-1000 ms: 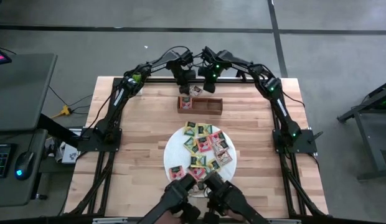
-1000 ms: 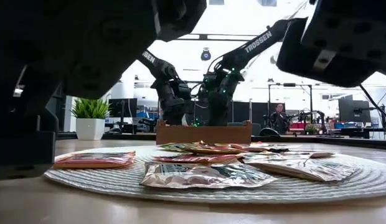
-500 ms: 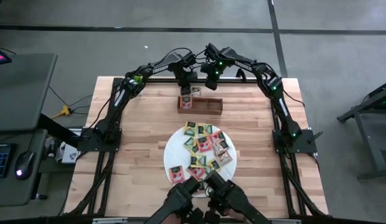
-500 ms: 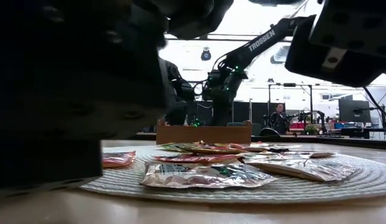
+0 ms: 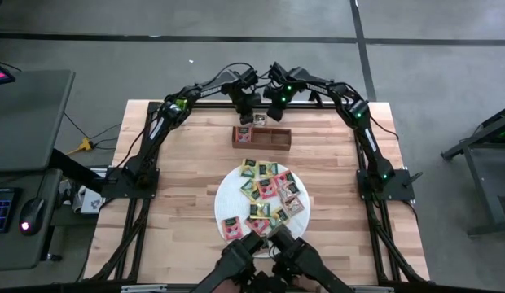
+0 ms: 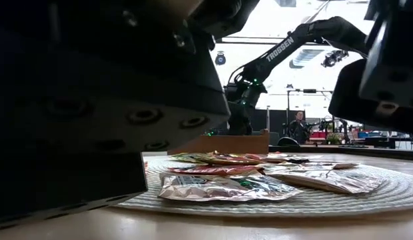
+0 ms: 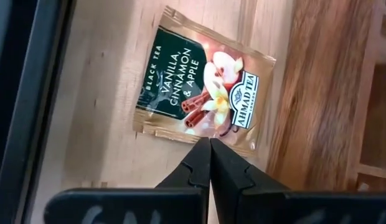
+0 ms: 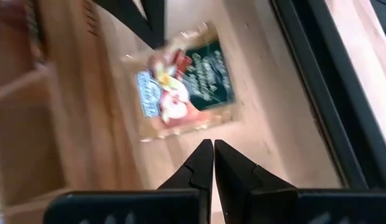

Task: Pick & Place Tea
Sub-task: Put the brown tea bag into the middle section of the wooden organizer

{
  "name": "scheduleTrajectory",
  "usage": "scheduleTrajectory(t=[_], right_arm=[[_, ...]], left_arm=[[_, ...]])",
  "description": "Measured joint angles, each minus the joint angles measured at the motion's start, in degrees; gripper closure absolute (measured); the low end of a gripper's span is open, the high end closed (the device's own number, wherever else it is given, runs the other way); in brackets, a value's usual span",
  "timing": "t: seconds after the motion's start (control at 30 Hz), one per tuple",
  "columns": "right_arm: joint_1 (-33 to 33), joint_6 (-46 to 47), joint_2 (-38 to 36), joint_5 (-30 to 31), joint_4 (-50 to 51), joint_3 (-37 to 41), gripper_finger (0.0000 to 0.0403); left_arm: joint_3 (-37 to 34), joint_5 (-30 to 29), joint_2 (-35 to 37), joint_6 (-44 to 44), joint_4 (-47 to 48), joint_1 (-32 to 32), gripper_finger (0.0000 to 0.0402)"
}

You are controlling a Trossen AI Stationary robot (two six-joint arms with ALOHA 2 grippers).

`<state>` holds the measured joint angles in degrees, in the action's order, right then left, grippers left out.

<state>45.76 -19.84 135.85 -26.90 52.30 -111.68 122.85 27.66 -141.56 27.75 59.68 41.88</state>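
Note:
One tea packet (image 5: 257,120), dark green and tan, lies flat on the table just behind the brown wooden tray (image 5: 269,137). It shows in the left wrist view (image 7: 202,87) and the right wrist view (image 8: 183,84). My left gripper (image 5: 248,108) is shut, and its tips (image 7: 210,142) stand at the packet's edge. My right gripper (image 5: 273,104) is shut, its tips (image 8: 213,144) just short of the packet. Several more packets (image 5: 267,189) lie on the round white mat (image 5: 224,199). My left gripper points down at the packet's edge (image 7: 199,134) beside the tray wall. I cannot tell whether its shut tips touch the packet or stand above it. The packet lies flat on the table.
The tray's wall (image 7: 324,93) runs close beside the packet. The table's dark far rail (image 8: 317,93) is just behind it. Two dark bodies (image 5: 265,256) stand at the table's near edge and block much of the low view (image 6: 93,100).
My left gripper has gone a little toward the table's right edge, closer to the packet behind the tray. In the low view a dark body close to the camera has spread across the left side and now hides my left arm.

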Motion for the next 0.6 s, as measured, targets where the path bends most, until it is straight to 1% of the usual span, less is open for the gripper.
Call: scheduleTrajectory(t=[0.33, 0.43, 0.53, 0.6], right_arm=[[-1.17, -5.66, 0.13, 0.7, -1.46, 0.12, 0.0391], [-1.4, -5.64, 0.13, 2.77, -0.59, 0.11, 0.0391], [-1.23, -4.25, 0.13, 6.58, 1.56, 0.09, 0.0391], [-1.08, -3.21, 0.13, 7.09, 3.83, 0.07, 0.0391]], left_arm=[[0.0, 0.24, 0.0, 1.0, -0.13, -0.02, 0.0401], [0.0, 0.54, 0.0, 1.76, -0.38, -0.02, 0.0401], [0.0, 0.72, 0.0, 2.03, -0.63, -0.02, 0.0401], [0.01, 0.9, 0.0, 2.24, -0.83, -0.02, 0.0401]])
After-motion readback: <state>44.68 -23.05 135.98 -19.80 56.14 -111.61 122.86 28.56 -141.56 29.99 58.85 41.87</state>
